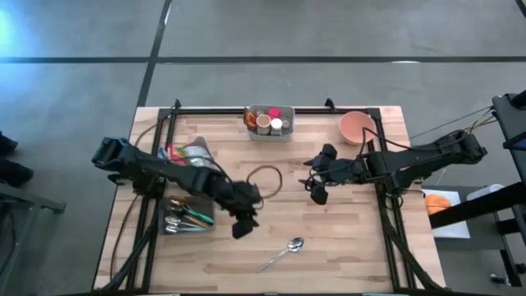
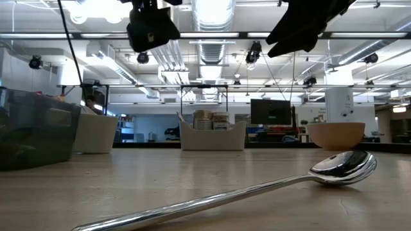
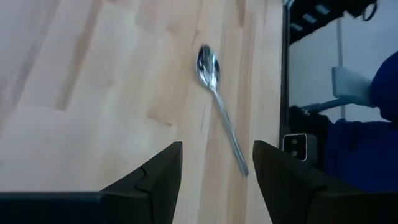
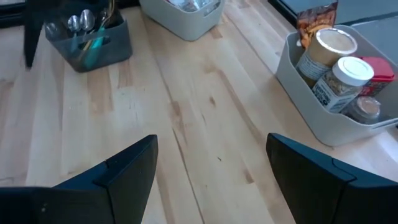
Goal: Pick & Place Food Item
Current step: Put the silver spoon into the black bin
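Several food jars and a packet (image 1: 268,122) stand in a grey bin (image 4: 323,118) at the table's far edge. A pink bowl (image 1: 356,126) sits to the bin's right. My left gripper (image 1: 242,225) hangs open above the table, just left of and beyond a metal spoon (image 1: 283,253). In the left wrist view the spoon (image 3: 214,87) lies flat ahead of the open gripper (image 3: 217,180). My right gripper (image 1: 317,191) hovers open over the table's middle right, with bare wood between its fingers (image 4: 211,180). Neither gripper holds anything.
A dark cutlery bin (image 1: 187,215) stands at the left, with a bin of packets (image 1: 193,152) beyond it. A thin loop of my left arm's cable hangs between the two grippers. In the low view both grippers (image 2: 153,29) (image 2: 302,29) hang high over the table.
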Available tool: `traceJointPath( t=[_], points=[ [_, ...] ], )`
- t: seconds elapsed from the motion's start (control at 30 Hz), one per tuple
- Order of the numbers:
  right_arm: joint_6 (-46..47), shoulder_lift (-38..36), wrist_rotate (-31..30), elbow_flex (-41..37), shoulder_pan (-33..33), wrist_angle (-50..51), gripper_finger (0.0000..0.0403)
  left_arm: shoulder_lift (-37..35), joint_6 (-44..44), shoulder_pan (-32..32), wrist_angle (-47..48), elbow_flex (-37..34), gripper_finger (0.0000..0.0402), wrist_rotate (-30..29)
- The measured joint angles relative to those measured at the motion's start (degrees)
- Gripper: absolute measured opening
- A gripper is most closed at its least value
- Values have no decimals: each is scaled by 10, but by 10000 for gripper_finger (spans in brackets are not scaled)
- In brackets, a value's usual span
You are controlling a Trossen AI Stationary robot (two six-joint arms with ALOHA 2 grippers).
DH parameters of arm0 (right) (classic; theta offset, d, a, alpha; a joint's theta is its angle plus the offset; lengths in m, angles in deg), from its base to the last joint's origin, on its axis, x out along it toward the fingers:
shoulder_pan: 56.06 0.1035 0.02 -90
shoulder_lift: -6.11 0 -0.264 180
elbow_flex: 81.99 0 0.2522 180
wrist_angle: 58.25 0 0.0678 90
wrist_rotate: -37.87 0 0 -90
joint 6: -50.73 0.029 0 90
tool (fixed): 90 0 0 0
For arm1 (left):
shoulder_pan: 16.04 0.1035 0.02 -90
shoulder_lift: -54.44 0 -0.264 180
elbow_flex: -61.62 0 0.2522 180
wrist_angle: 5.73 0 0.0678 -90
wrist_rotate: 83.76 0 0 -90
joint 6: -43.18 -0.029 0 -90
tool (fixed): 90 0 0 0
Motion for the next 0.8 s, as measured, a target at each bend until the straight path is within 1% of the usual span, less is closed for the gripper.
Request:
traceJointPath(
  t=[0.2,0.43,0.63,0.8],
  points=[
    [-3,-6,0,0,0,6,299,70,59,-32,6,30,199,-1],
    [4,-9,0,0,0,13,299,132,108,-45,7,76,199,-2],
    [84,-15,-43,0,0,86,299,172,117,-48,22,114,199,-4],
    [138,-20,-64,0,3,129,299,211,123,-61,35,150,199,-8]
  ],
)
